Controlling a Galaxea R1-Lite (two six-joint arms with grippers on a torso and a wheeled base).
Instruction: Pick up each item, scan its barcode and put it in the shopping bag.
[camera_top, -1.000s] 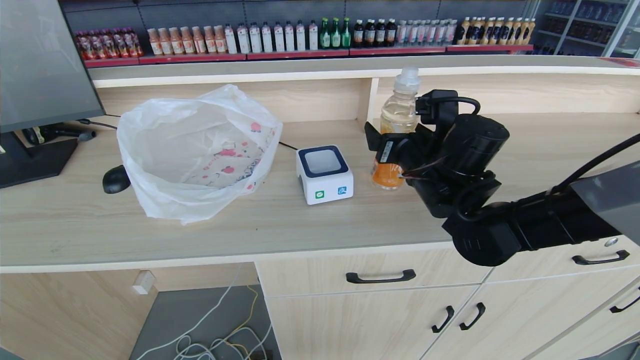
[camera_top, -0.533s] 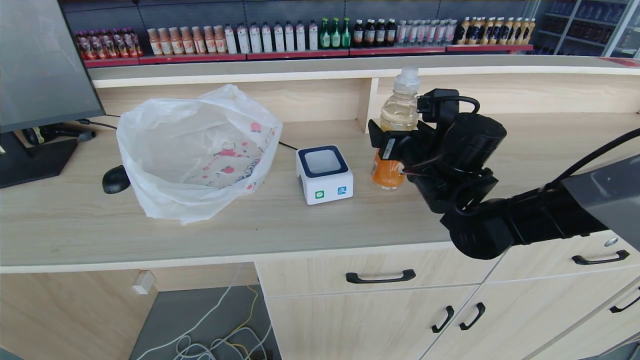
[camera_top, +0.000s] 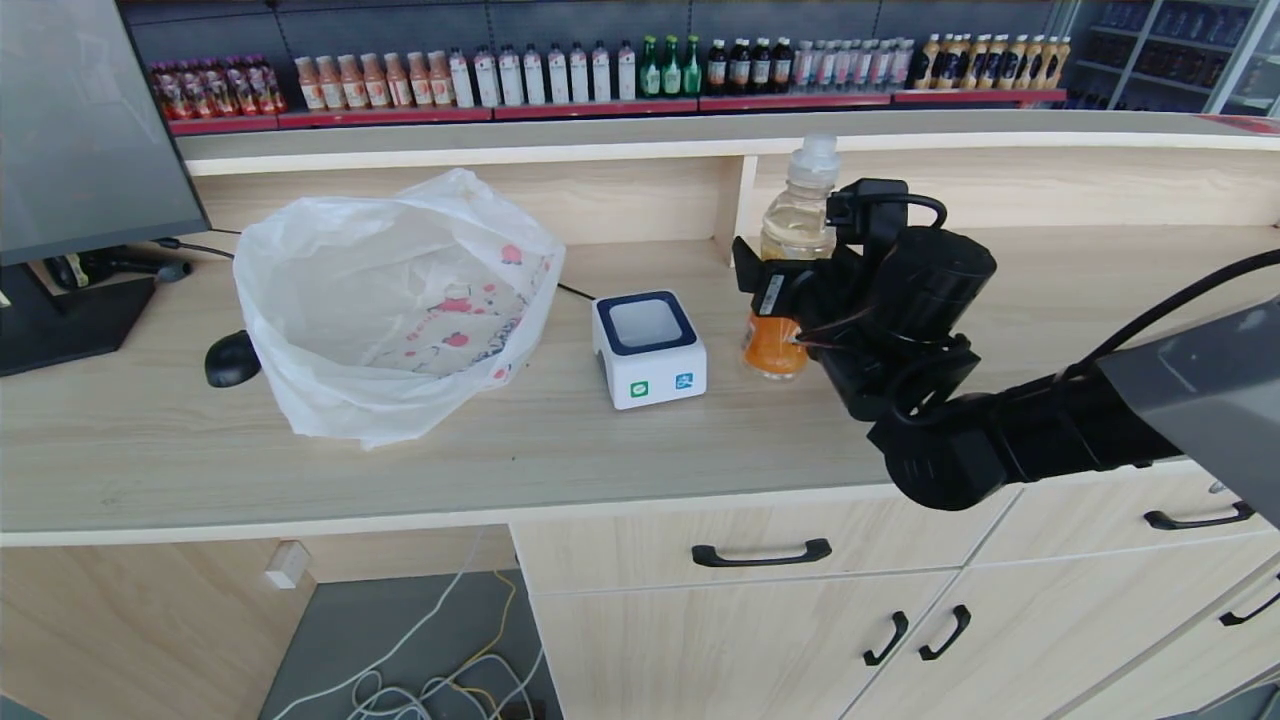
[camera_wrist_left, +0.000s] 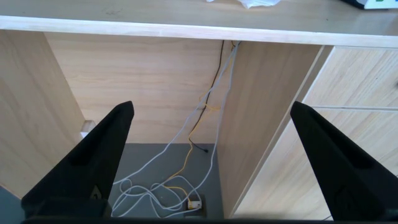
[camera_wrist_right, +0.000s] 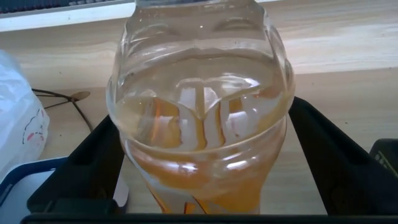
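Scanner (camera_top: 648, 348) between bottle (camera_top: 797, 225) and bag (camera_top: 390, 290), mouse (camera_top: 232, 358) beside bag

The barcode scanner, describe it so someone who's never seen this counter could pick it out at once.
On the pale wooden counter, look between the open white plastic bag and the bottle of orange drink. The scanner is the small white cube there, its top window framed in dark blue; nothing else nearby is boxy.
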